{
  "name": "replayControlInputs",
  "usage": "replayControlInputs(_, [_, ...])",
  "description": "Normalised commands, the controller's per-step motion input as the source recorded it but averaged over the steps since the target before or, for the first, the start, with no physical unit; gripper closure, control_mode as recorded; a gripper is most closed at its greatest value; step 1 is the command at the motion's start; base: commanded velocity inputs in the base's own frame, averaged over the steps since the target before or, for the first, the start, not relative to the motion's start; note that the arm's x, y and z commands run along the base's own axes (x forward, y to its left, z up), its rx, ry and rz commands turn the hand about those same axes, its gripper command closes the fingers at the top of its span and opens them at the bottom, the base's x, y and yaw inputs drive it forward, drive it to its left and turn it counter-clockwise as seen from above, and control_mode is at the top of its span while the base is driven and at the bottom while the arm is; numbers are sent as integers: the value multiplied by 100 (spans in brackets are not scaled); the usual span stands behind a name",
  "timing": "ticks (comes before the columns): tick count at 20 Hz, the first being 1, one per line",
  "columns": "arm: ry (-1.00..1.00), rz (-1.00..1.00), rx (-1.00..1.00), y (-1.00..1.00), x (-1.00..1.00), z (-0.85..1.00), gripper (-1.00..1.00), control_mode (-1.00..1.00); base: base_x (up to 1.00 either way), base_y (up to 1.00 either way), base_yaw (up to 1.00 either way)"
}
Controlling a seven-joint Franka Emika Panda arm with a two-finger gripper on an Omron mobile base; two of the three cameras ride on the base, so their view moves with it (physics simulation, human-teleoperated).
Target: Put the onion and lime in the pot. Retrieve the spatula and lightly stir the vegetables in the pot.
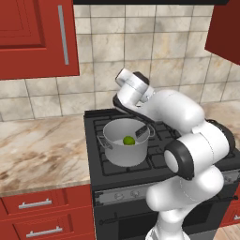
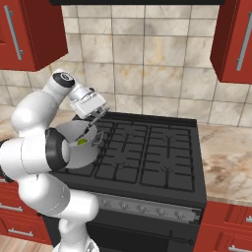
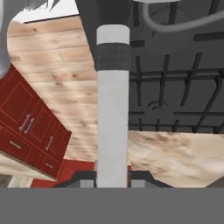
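The grey steel pot (image 1: 123,152) stands on the front left burner of the stove, and in the right base view my arm covers part of the pot (image 2: 81,152). The green lime (image 1: 128,140) lies on its pale floor, also seen as the lime (image 2: 82,141) past my elbow. My gripper (image 1: 140,123) hangs over the pot's far rim, shut on the spatula (image 1: 141,131), whose dark blade dips inside the pot. In the hand view the spatula's silver-grey handle (image 3: 113,109) runs up from my gripper (image 3: 113,177). The onion is hidden.
The black stove (image 2: 147,152) has bare grates to the right of the pot. Marble counter (image 1: 42,150) lies to the left and marble counter (image 2: 226,157) to the right. Red wall cabinets (image 1: 37,37) hang above, and red drawers (image 1: 42,215) sit below.
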Motion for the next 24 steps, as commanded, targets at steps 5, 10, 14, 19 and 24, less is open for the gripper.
replayControlInputs(5, [-1,28,-4,0,40,0,100,-100,0,0,0])
replayControlInputs(10, [0,18,-1,-2,34,-10,100,-100,0,0,0])
replayControlInputs(14, [-6,6,0,1,7,-8,100,-100,0,0,0])
replayControlInputs(19, [-4,0,-7,19,0,0,100,-100,0,0,0])
replayControlInputs(24, [-3,0,-11,14,0,-5,100,-100,0,0,0])
